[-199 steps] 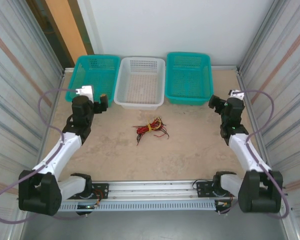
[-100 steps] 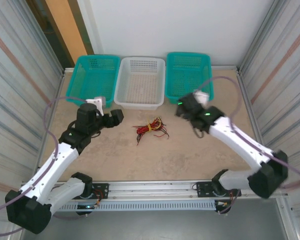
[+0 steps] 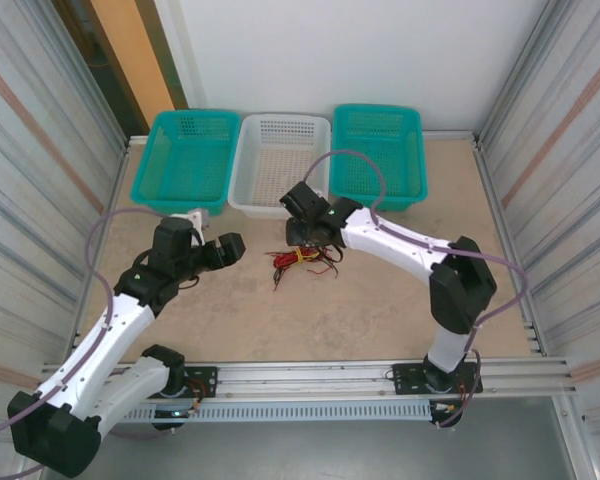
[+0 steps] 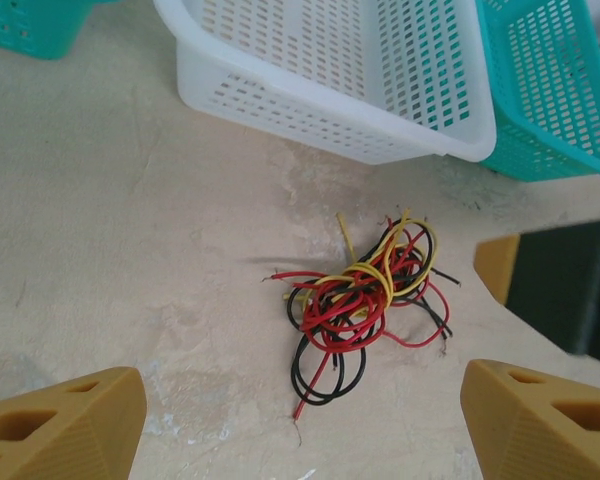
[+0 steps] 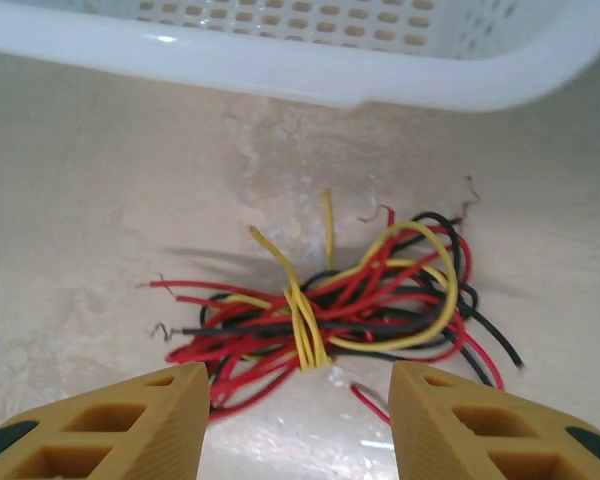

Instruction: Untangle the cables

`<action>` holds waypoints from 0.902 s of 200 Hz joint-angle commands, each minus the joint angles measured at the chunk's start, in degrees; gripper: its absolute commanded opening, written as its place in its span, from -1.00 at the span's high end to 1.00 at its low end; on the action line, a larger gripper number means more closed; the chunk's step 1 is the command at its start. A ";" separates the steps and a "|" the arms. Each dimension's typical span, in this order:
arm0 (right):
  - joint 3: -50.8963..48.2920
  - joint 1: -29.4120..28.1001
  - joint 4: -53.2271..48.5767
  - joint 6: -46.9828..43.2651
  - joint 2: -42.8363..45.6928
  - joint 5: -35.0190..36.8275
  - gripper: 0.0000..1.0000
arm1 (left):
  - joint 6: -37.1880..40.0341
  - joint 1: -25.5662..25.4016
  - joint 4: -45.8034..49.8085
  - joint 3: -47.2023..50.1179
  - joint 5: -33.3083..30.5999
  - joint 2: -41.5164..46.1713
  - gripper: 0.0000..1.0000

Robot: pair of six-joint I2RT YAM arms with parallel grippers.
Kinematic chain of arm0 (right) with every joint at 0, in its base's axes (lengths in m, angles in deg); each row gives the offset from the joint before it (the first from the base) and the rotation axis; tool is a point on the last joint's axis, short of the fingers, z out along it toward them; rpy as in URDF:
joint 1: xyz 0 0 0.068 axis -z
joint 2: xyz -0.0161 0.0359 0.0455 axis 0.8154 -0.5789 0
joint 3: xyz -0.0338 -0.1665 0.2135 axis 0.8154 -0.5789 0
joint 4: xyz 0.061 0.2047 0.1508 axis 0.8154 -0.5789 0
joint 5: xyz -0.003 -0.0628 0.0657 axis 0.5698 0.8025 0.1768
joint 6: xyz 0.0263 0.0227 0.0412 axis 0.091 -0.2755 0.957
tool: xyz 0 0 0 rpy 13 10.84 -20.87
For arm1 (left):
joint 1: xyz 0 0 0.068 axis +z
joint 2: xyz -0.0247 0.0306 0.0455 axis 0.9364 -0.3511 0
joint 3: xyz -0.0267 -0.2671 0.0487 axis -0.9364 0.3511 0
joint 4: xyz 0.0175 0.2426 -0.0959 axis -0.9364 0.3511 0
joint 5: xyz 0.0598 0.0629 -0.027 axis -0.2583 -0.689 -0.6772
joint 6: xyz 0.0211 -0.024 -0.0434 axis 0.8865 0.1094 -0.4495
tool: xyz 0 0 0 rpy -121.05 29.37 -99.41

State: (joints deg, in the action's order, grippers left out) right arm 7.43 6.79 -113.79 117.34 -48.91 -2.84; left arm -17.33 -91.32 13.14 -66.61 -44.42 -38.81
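The cables [image 3: 302, 260] lie in one tangled bundle of red, black and yellow wires on the table, just in front of the white basket. In the right wrist view, yellow wire wraps the middle of the cables [image 5: 330, 305]. My right gripper [image 3: 306, 236] hovers over the bundle's far side. Its jaws [image 5: 295, 420] are open, with bare table between them and the wires just beyond the fingertips. My left gripper [image 3: 230, 247] stands open to the left of the bundle, apart from it. In the left wrist view the cables [image 4: 365, 300] lie ahead of the wide-open jaws [image 4: 300, 425].
Three baskets stand in a row at the back: teal [image 3: 156, 160], white [image 3: 278, 208], teal [image 3: 376, 200]. The white basket's rim [image 5: 280, 65] is close behind the cables. Corrugated metal walls close in both sides. A rail runs along the near edge.
My right arm has swung from the right wall across to the cables, and its jaws have narrowed. My left arm has reached rightward and lower, toward the bundle. The cables have not moved.
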 commanded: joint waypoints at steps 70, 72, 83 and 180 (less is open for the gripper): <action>12.61 1.53 -5.45 -3.36 -12.44 -3.26 0.15 | 0.08 0.51 3.61 -1.57 0.38 1.71 -0.66; 12.83 1.47 -5.63 -3.43 -12.62 -3.15 0.16 | 0.03 0.51 3.58 -1.59 0.31 1.71 -0.66; 13.30 1.34 -5.85 -3.54 -13.40 -2.77 0.23 | 0.18 0.51 3.85 -1.58 0.08 1.79 -0.66; 10.31 -2.86 -5.50 -7.10 -5.21 4.69 1.00 | 0.94 0.68 0.54 -3.59 4.59 0.26 -0.81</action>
State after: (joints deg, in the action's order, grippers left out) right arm 19.43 6.64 -118.54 113.12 -62.15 -2.95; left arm -16.85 -91.16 17.22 -66.90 -43.94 -37.74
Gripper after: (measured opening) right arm 0.046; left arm 0.899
